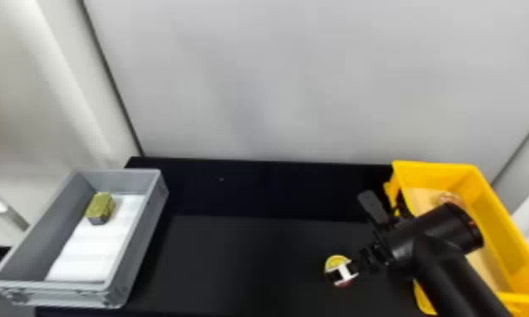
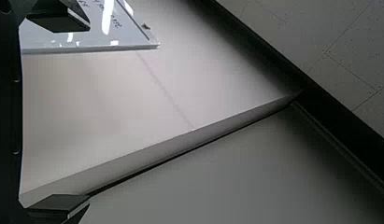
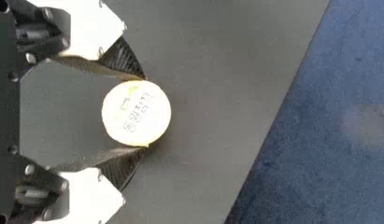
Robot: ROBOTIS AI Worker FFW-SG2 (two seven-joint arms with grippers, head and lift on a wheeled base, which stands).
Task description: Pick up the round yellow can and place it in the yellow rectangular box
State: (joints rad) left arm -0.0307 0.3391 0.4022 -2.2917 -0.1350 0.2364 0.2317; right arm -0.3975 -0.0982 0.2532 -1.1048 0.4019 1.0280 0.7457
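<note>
In the head view, the right gripper (image 1: 347,270) is closing on the round yellow can (image 1: 335,262) above or on the dark surface (image 1: 251,261); I cannot tell if the can is touching it. The can is being outside the yellow rectangular box (image 1: 499,219), near its left side. A round reddish thing (image 1: 450,198) is lying inside this box, partly behind the arm. At the left, a gray box (image 1: 143,236) is holding a white sheet (image 1: 89,248) and a small greenish block (image 1: 100,207).

In the left wrist view, the fingers of the left gripper (image 2: 73,114) are standing wide apart, released. A white board (image 2: 103,37) is showing beyond them.

In the right wrist view, both fingers are closing on the can from opposite sides, near their tips.
</note>
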